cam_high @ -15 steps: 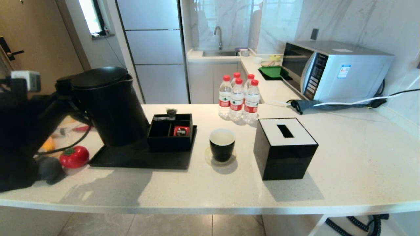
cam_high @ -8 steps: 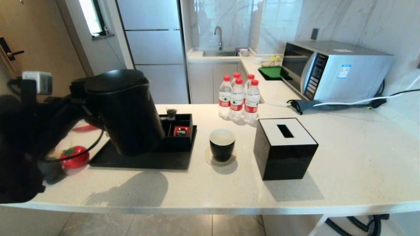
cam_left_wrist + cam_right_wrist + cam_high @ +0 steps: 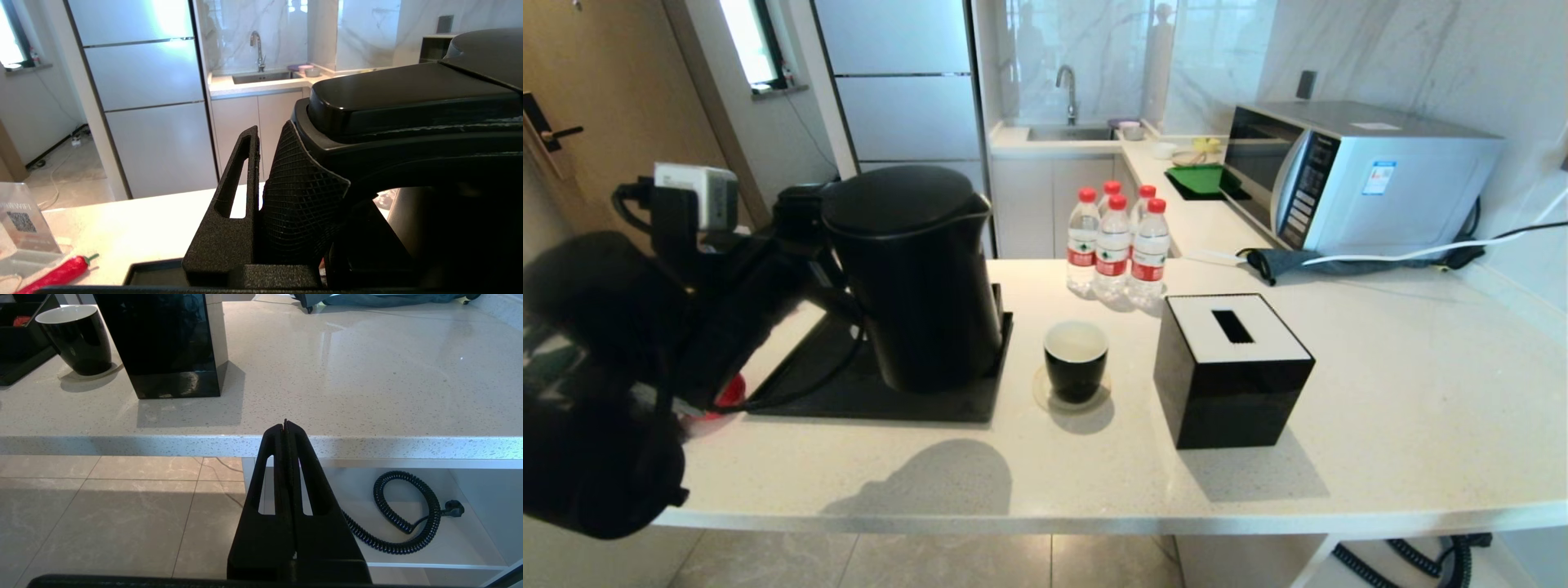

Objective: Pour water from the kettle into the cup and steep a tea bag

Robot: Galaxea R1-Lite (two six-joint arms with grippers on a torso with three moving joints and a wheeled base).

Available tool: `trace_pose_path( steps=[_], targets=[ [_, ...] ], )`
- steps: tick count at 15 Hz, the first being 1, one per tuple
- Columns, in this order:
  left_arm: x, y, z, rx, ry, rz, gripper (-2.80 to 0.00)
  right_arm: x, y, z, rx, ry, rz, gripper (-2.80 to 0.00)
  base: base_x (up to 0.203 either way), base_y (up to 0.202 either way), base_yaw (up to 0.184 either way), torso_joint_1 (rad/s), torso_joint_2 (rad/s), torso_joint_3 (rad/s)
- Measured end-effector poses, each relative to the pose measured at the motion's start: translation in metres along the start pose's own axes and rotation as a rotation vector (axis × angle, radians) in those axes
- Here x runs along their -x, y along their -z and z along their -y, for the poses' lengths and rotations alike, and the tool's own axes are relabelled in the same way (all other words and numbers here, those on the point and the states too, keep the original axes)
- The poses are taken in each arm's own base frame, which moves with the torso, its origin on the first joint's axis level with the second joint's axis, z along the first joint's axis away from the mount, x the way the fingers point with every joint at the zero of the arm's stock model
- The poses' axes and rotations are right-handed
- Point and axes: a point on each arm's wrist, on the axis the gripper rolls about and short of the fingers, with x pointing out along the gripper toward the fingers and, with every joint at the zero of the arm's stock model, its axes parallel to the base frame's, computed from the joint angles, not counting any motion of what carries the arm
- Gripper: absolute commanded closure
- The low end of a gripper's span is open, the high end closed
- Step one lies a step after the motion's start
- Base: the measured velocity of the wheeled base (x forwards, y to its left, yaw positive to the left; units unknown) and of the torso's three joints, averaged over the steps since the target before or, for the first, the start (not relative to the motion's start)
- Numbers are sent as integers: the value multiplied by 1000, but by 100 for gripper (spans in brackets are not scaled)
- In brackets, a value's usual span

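Kettle (image 3: 915,278) carried right toward cup (image 3: 1076,359) — handle inside left pincer (image 3: 286,196).

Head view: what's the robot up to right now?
The left claw is shut on the handle of the kettle, holding it upright over the black tray, just left of the cup. No water is pouring yet. The cup sits on a coaster beside the black tissue box. The right claw is parked, shut, in front of the counter edge, holding nothing.
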Motion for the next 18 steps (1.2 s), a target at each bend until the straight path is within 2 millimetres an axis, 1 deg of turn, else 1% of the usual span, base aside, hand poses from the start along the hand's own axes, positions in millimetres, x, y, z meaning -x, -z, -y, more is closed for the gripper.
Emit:
trace_pose_path(
  steps=[1, 3, 5, 7, 10, 18],
  targets=[
    [2, 0, 11, -10, -6, -20, 0, 0, 0, 0, 0, 0, 0, 0, 0, 0, 0, 0, 0, 0],
    [5, -1, 26, -27, -30, -48, 0, 0, 0, 0, 0, 0, 0, 0, 0, 0, 0, 0, 0, 0],
    [7, -1, 36, -43, -51, -74, 0, 0, 0, 0, 0, 1, 0, 0, 0, 0, 0, 0, 0, 0],
    [8, -1, 42, -58, -78, -93, 0, 0, 0, 0, 0, 0, 0, 0, 0, 0, 0, 0, 0, 0],
    [9, 0, 44, -75, -114, -112, 0, 0, 0, 0, 0, 0, 0, 0, 0, 0, 0, 0, 0, 0],
    [12, 16, 43, -141, -116, -264, 0, 0, 0, 0, 0, 0, 0, 0, 0, 0, 0, 0, 0, 0]
  ],
)
